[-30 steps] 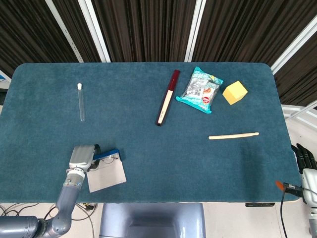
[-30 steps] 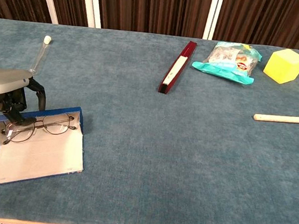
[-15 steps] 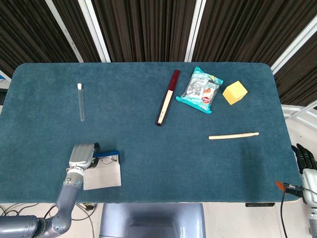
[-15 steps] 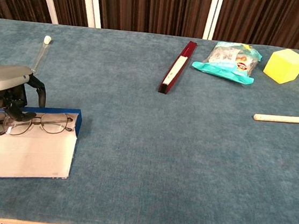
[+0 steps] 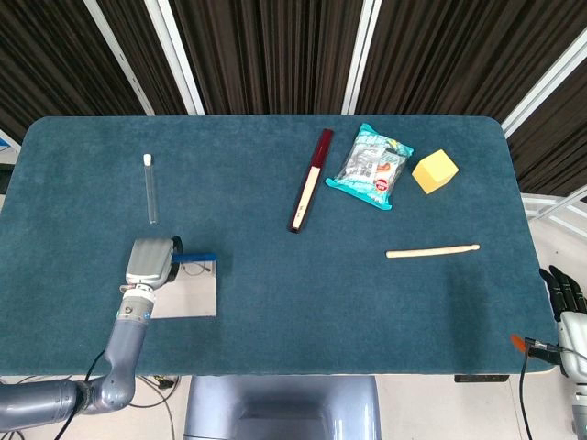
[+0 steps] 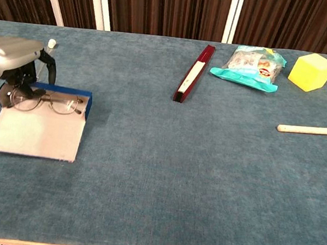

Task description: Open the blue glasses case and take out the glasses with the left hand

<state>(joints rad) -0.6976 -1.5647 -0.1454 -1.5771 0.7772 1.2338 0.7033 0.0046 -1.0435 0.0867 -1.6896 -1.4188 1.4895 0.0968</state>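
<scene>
The blue glasses case [image 6: 66, 92] lies open at the table's left, its grey lid [image 6: 32, 134] flat toward the front edge. Thin-rimmed glasses [image 6: 47, 103] lie inside it along the blue wall. My left hand [image 6: 14, 61] is over the case's left end, and its dark fingertips [image 6: 25, 80] pinch the case's blue wall. In the head view the left hand [image 5: 151, 260] covers that end of the case [image 5: 188, 295]. My right hand [image 5: 569, 307] hangs off the table's front right corner, fingers straight, holding nothing.
A glass tube [image 5: 151, 191] lies just beyond the left hand. At mid-table is a dark red flat box [image 5: 310, 180]; a snack bag [image 5: 371, 167], a yellow cube [image 5: 435, 170] and a wooden stick [image 5: 431, 250] lie to the right.
My left hand has moved away from the front edge, and the open case with the glasses has slid along with it and straightened. The right hand has not moved.
</scene>
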